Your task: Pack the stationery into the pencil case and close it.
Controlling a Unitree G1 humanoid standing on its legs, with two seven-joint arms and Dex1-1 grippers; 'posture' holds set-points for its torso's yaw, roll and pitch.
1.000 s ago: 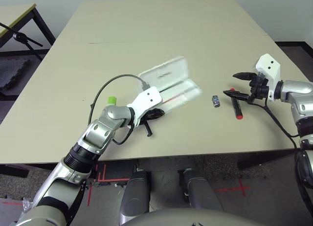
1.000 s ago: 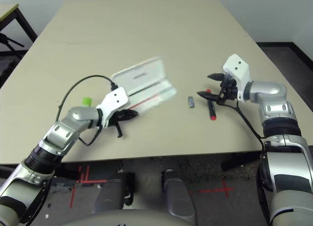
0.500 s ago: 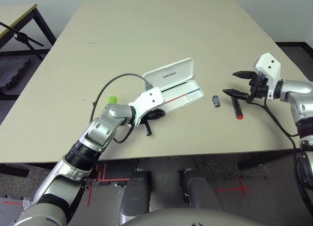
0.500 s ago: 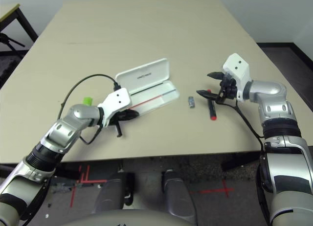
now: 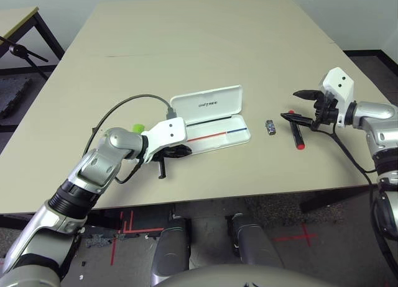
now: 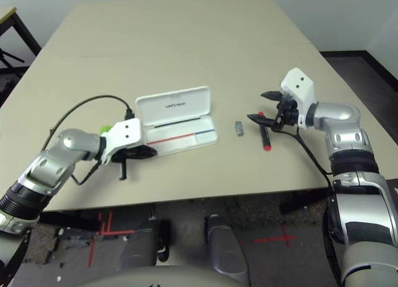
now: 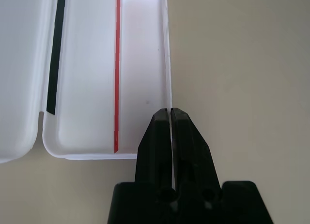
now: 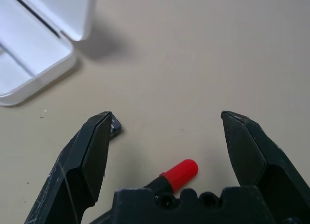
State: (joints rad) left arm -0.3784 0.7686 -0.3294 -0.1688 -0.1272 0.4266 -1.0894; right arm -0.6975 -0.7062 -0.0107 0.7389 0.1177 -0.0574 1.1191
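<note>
White pencil case [image 5: 217,138] is seen open and empty on the worktop [image 5: 186,45], the left gripper's [image 7: 171,110] fingers pressed together at its wall, the right's [image 8: 166,113] spread above the red-and-black marker [image 5: 298,136].

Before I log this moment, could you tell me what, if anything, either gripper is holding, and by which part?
Nothing: the left gripper is shut, empty, beside the case; the right is open.

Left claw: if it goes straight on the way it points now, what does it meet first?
Most likely the open pencil case: the left claw's closed tips line up with its near side wall, though whether they would hit or pass over is unclear.
</note>
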